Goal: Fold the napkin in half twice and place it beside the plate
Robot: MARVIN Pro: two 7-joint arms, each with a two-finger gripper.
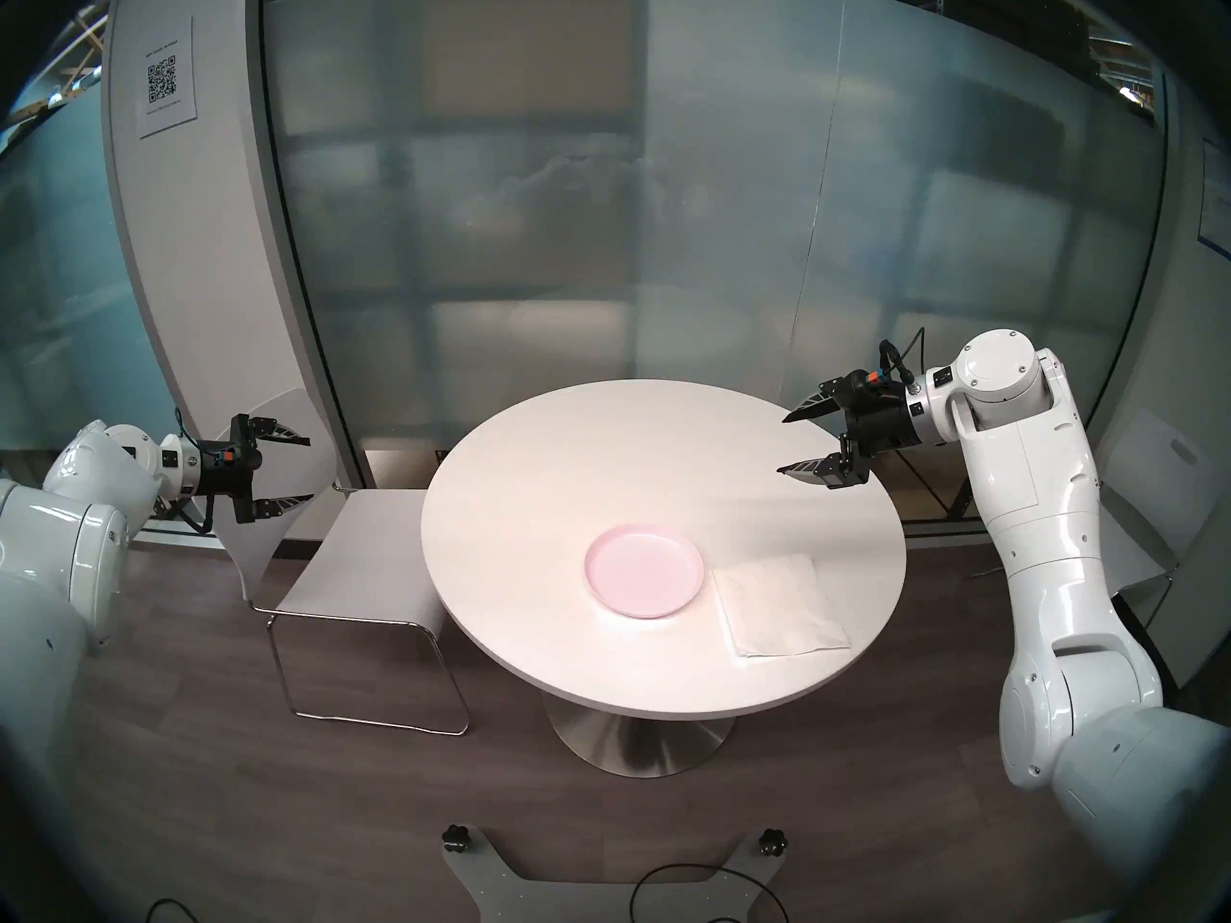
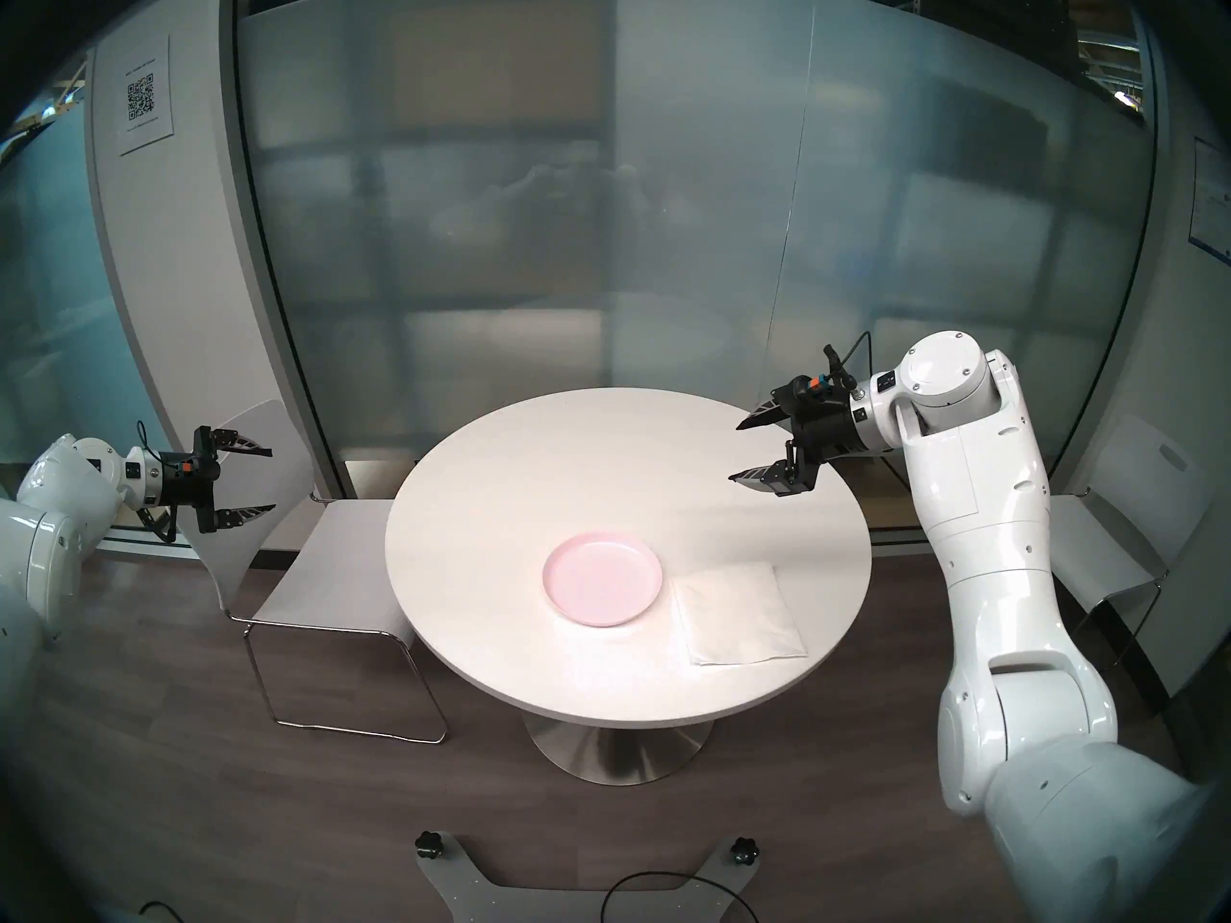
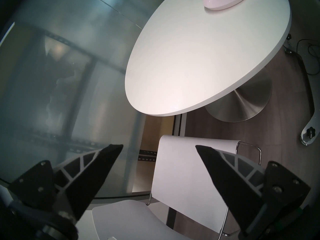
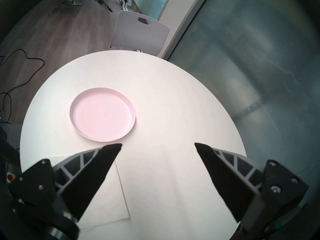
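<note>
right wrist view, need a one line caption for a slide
Open right gripper above the table, pink plate ahead, folded napkin lying beside it.

Office meeting area or break space fitted out as a robot test site. A curved frosted-glass partition [image 1: 533, 202], of the kind that encloses a meeting room, forms the backdrop; a printed sheet with a QR code [image 1: 165, 76] is fixed to the white wall panel beside it. A round white pedestal table [image 1: 599, 475] on a brushed-metal base [image 1: 639, 735] stands on dark wood-look flooring [image 1: 200, 735], with white chairs on chrome frames [image 1: 360, 569] drawn up to it. More chairs of the same kind appear farther off in the right wrist view. Loose cables [image 4: 19, 64] lie across the floor, and a grey metal mounting plate with black knobs [image 1: 613, 875] sits at the near edge.
</note>
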